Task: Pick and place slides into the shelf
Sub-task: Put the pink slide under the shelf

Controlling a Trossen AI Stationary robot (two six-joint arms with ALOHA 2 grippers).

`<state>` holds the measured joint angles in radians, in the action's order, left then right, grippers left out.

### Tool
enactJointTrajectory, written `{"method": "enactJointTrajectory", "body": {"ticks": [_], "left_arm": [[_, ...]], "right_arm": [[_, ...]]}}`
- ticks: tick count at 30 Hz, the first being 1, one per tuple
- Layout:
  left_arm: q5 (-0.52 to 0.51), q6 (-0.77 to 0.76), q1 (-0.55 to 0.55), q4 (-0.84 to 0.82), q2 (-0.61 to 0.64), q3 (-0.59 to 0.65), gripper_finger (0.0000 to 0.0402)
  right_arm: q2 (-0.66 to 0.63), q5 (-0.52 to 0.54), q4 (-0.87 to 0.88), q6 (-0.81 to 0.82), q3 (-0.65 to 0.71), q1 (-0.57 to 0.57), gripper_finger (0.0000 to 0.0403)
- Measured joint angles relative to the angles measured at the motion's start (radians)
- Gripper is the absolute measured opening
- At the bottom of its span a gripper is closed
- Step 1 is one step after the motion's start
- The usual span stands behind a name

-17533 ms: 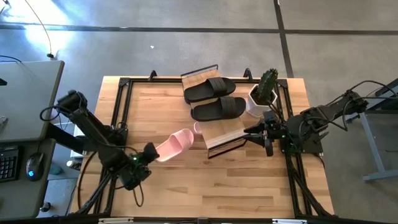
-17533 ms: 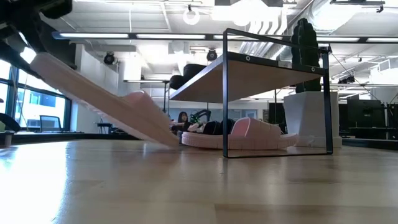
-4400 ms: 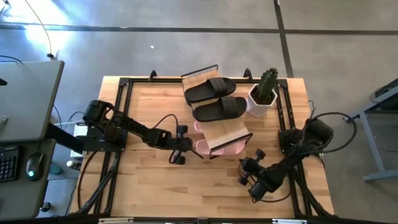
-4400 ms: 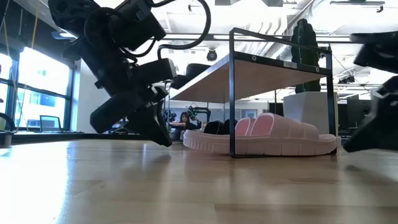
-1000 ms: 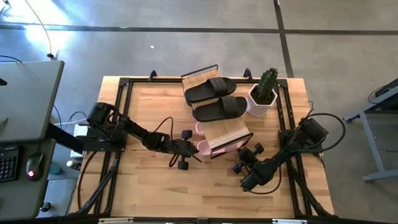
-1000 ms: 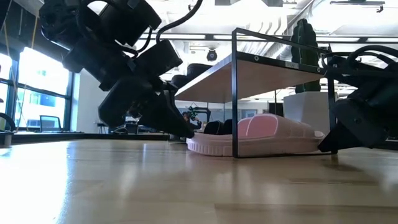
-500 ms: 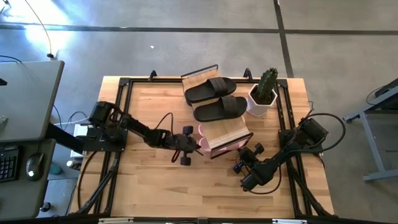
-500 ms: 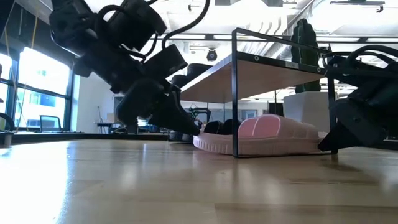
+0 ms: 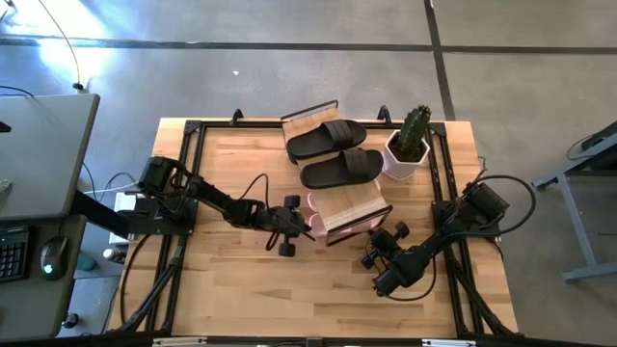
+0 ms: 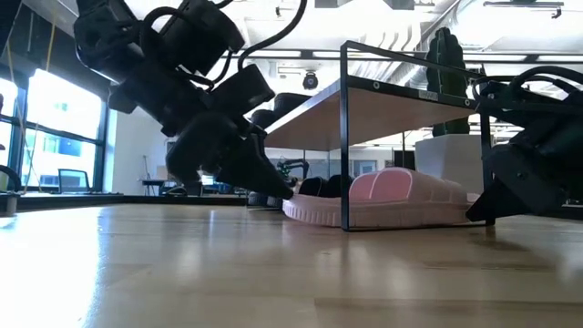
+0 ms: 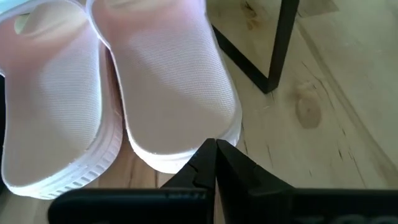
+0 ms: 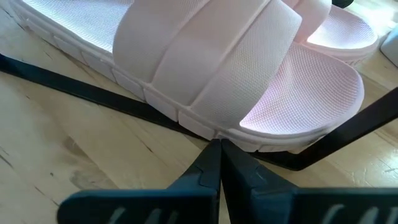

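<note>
On the wooden desk (image 9: pixel 241 289) the shelf (image 9: pixel 349 207) stands with a pair of black slides (image 9: pixel 333 152) lying side by side on its upper slat board, and a pair of pink slides (image 10: pixel 378 200) tucked under it on the lower level. The left hand (image 9: pixel 307 227), its fingers pressed together and holding nothing, has its tip right at the edge of a pink slide's end (image 11: pixel 174 118) at one side of the shelf. The right hand (image 9: pixel 370 246) – likewise closed and empty – points at the sole rim of a pink slide (image 12: pixel 211 81) from the opposite side, just by the black frame bar. A white pot with a cactus (image 9: pixel 409 146) stands just beside the shelf.
</note>
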<state>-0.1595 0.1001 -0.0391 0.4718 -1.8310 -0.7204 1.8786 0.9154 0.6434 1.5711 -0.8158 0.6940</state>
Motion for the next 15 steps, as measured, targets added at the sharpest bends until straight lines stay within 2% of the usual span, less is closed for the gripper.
{"method": "enactJointTrajectory", "body": {"ticks": [10, 15], "left_arm": [[-0.05, 0.0, 0.0, -0.142, 0.082, 0.0, 0.0], [0.034, -0.023, 0.0, -0.241, 0.128, 0.0, 0.0]], "right_arm": [[-0.002, -0.004, 0.041, 0.062, -0.002, 0.019, 0.0], [-0.019, -0.033, 0.111, 0.143, -0.007, 0.074, 0.0]]}}
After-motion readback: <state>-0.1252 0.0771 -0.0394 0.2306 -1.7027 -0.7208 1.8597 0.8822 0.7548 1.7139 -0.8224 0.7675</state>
